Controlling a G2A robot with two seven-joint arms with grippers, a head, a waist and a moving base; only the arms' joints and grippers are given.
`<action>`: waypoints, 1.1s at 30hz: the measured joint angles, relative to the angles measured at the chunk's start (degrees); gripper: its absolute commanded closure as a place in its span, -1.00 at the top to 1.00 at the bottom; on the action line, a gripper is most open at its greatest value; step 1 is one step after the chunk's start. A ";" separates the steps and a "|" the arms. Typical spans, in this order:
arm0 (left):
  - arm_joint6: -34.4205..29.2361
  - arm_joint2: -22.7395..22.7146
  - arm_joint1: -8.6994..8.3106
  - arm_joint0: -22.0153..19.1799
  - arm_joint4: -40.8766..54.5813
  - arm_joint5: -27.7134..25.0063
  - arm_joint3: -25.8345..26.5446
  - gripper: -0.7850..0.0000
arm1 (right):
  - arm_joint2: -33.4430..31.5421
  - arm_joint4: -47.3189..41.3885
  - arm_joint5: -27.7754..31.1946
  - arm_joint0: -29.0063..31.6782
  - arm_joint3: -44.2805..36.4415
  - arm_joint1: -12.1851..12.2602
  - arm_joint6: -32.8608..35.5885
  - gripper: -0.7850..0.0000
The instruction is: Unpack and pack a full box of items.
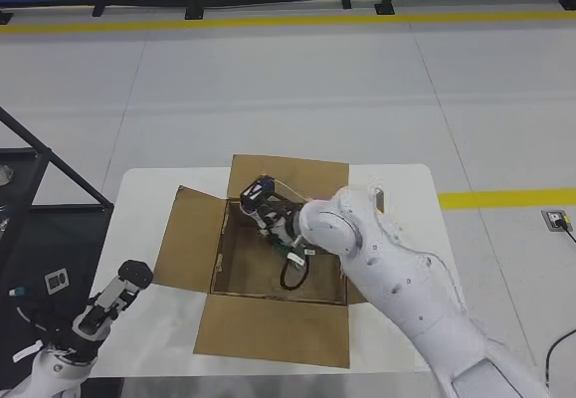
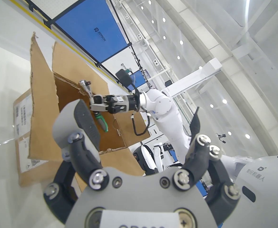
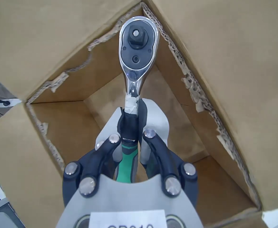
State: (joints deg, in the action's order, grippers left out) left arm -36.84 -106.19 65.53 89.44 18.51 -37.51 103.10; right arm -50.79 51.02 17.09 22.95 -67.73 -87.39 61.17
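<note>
An open cardboard box (image 1: 268,333) sits on the white table (image 1: 407,184) with its flaps spread out. My right gripper (image 3: 131,112) is shut on a ratchet wrench (image 3: 138,48), pinching the neck just above the green handle (image 3: 127,162). The chrome head points toward an inner corner of the box (image 3: 224,48). From above, the right gripper (image 1: 268,204) hangs over the far left part of the box opening. In the left wrist view the wrench (image 2: 87,88) stands above the box (image 2: 41,110). My left gripper (image 2: 139,117) is open and holds nothing, at the table's near left corner (image 1: 133,274).
A dark rack (image 1: 9,219) stands just left of the table. The box's left flap (image 1: 188,239) reaches toward my left arm. Bare cardboard floor (image 3: 65,119) shows inside the box below the wrench. A yellow floor line (image 1: 516,197) runs to the right.
</note>
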 measured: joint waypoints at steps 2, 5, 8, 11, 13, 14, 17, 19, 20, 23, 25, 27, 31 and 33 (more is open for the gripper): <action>0.07 0.08 -0.03 0.07 -0.02 -0.03 0.16 1.00 | -4.68 1.21 -0.08 5.98 -11.61 2.05 3.90 -1.00; 0.16 0.13 -0.09 0.25 -0.16 -0.05 0.29 1.00 | -10.70 2.64 0.53 13.11 -25.86 4.00 6.11 -1.00; 0.38 0.15 -0.13 0.53 -0.28 -0.02 0.52 1.00 | -16.17 6.57 0.17 17.75 -36.86 5.29 5.04 -1.00; 0.53 0.03 -0.18 0.87 -0.46 -0.08 0.83 1.00 | -22.22 11.06 -1.25 20.86 -44.51 6.33 3.71 -1.00; 0.71 -0.05 -0.20 1.16 -0.43 -0.21 0.94 1.00 | -27.07 13.07 -2.23 22.77 -48.01 6.99 3.37 -1.00; 0.79 -0.08 -0.21 1.29 -0.38 -0.27 0.95 1.00 | -29.25 14.44 -2.71 23.54 -49.05 7.29 3.38 -1.00; 1.03 0.02 -0.22 1.51 0.06 -0.44 0.76 1.00 | -36.17 20.69 -5.20 25.97 -49.39 8.17 2.85 -1.00; 1.03 0.25 -0.25 1.31 0.28 -0.47 0.55 1.00 | -40.22 22.69 -6.44 27.14 -47.38 8.61 1.99 -1.00; 1.02 0.32 -0.27 1.19 0.29 -0.47 0.50 1.00 | -41.84 22.67 -6.58 27.56 -46.26 8.79 1.78 -1.00; 1.01 0.42 -0.33 0.81 0.42 -0.48 0.39 1.00 | -46.37 22.03 -6.13 29.10 -42.22 9.40 2.48 -1.00; 1.00 0.48 -0.38 0.47 0.59 -0.41 0.18 1.00 | -48.94 21.43 -5.44 30.06 -38.96 9.84 3.81 -1.00; 1.00 0.69 -0.42 0.04 0.68 -0.26 -0.08 1.00 | -50.46 21.09 -5.31 31.01 -36.18 10.13 4.70 -1.00; 0.90 1.70 -0.48 -1.35 0.82 0.22 -0.50 1.00 | -52.32 18.73 -4.90 33.53 -30.11 10.67 5.69 -1.00; 0.77 2.14 -0.51 -1.94 0.87 0.34 -0.72 1.00 | -52.82 18.51 -4.72 34.30 -27.93 10.91 5.91 -1.00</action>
State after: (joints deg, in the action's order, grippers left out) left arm -36.08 -104.05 65.02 87.50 19.38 -37.17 102.38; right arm -103.61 69.53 12.37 57.25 -95.66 -76.49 67.08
